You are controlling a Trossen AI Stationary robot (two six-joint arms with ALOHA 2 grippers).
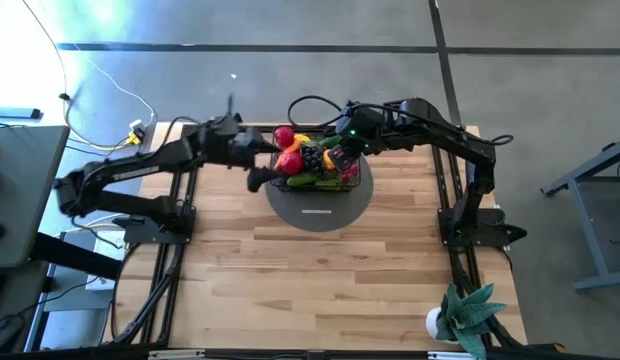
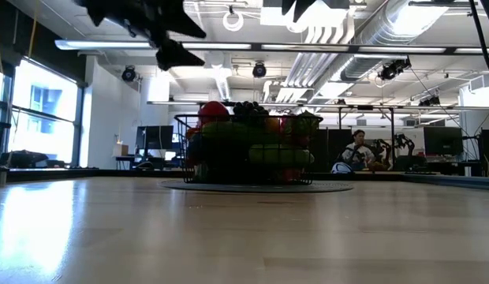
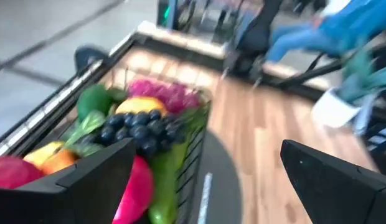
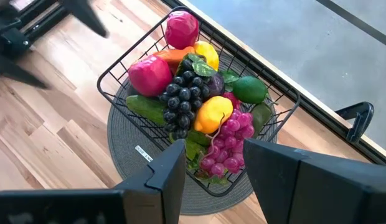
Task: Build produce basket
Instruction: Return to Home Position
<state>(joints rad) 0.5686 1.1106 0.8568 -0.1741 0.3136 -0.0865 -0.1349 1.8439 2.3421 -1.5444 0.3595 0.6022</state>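
**Full basket on the grey disc, both hands empty beside it**

The black wire basket (image 4: 106, 81) stands on a round grey disc (image 4: 126, 158) at the middle of the desk's (image 1: 290, 270) far half. It is heaped with produce (image 1: 312, 158). A bunch of dark grapes (image 4: 182, 101) lies in the centre. Two red tomatoes (image 4: 149, 74) sit on one side of them and a lemon (image 4: 211, 112) on the other. A cluster of purple grapes (image 4: 231, 140) hangs towards one rim. A green fruit (image 4: 250, 90) lies near the far rim, and a cucumber (image 4: 146, 107) runs along the rim by the tomatoes. From desk height, the pile rises above the basket's top edge.

The left hand (image 3: 207, 149) hangs in the air just beside the basket's left side. Its fingers are spread wide with nothing between them. The right hand (image 4: 215, 154) hovers over the basket's right end, looking down on the produce. Its fingers are parted by a clear gap and grip nothing.

A potted green plant (image 1: 465, 312) stands at the desk's near right corner, well apart from the basket. In the room beyond the desk, a person (image 2: 356, 150) is sitting.
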